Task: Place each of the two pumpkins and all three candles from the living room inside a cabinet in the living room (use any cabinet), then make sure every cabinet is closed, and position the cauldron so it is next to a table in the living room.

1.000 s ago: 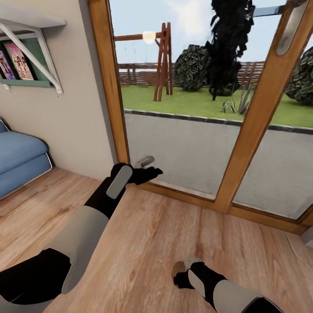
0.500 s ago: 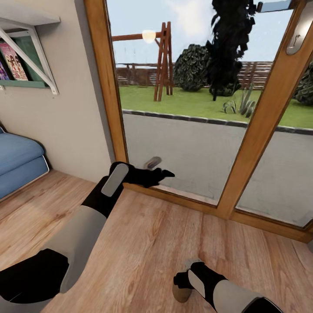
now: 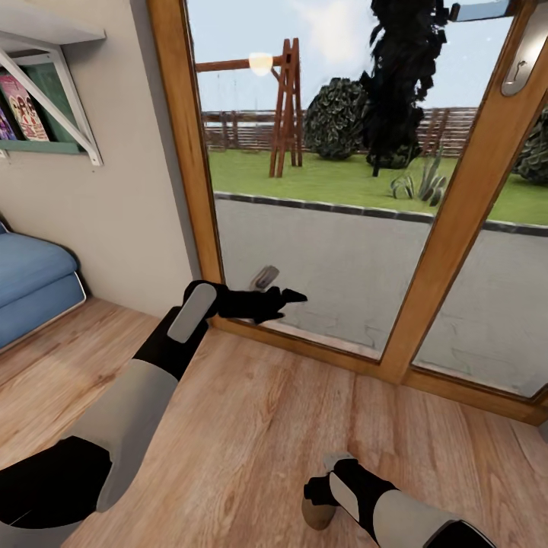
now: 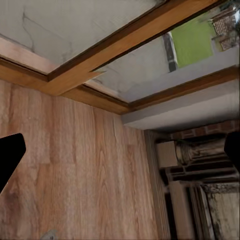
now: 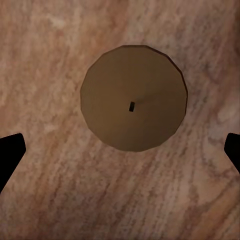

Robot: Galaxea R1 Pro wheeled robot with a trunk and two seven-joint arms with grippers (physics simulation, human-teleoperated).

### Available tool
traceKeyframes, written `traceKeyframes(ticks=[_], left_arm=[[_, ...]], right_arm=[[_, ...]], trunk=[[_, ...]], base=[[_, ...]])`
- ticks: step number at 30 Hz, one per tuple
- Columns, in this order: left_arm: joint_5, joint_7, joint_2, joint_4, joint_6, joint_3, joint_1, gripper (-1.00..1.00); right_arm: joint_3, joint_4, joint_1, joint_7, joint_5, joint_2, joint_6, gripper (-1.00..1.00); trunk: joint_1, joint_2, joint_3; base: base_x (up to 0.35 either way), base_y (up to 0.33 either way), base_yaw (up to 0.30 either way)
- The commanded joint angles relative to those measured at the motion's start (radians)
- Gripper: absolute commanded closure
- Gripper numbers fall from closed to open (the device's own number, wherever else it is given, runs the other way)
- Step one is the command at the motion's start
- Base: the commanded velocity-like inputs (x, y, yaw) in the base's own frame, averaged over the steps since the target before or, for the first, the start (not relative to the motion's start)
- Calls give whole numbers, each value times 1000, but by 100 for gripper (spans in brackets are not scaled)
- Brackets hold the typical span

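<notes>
One candle (image 3: 317, 508), a short tan-brown cylinder, stands on the wooden floor close in front of me. The right wrist view looks straight down on the candle's (image 5: 134, 98) round top and small dark wick. My right gripper (image 3: 323, 487) hangs over it, open, its fingertips (image 5: 10, 152) spread wide on either side without touching. Farther ahead, my left gripper (image 3: 283, 298) is stretched toward the glass door, open and holding nothing. The left wrist view has the gripper (image 4: 120, 152) looking along the floor at the door's bottom rail.
A wood-framed glass door (image 3: 449, 228) with a metal handle (image 3: 522, 53) faces a garden. A blue sofa (image 3: 30, 281) sits at the left under a wall shelf (image 3: 53, 91) holding books. Wooden floor (image 3: 251, 426) lies between them. Stone and brick fireplace parts (image 4: 200, 155) are in the left wrist view.
The head view shifted slightly forward during the first half second. My left gripper has reached farther toward the door and risen a little. The right gripper stays over the candle.
</notes>
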Motion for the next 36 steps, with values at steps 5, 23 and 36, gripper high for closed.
traceKeyframes(ticks=[5,23,36], left_arm=[[4,-68,4,-1,1,0,-1,-100],[4,-77,3,-1,1,-3,-1,-100],[3,-77,2,-1,1,-4,-1,-100]], right_arm=[[8,-2,0,-7,-11,0,5,-100],[8,-2,0,-7,-11,0,-15,-100],[8,-1,1,-10,-9,0,-99,-100]], trunk=[[0,0,-1],[6,-3,-51],[11,-6,-101]], base=[[0,0,0],[0,0,0],[0,0,0]])
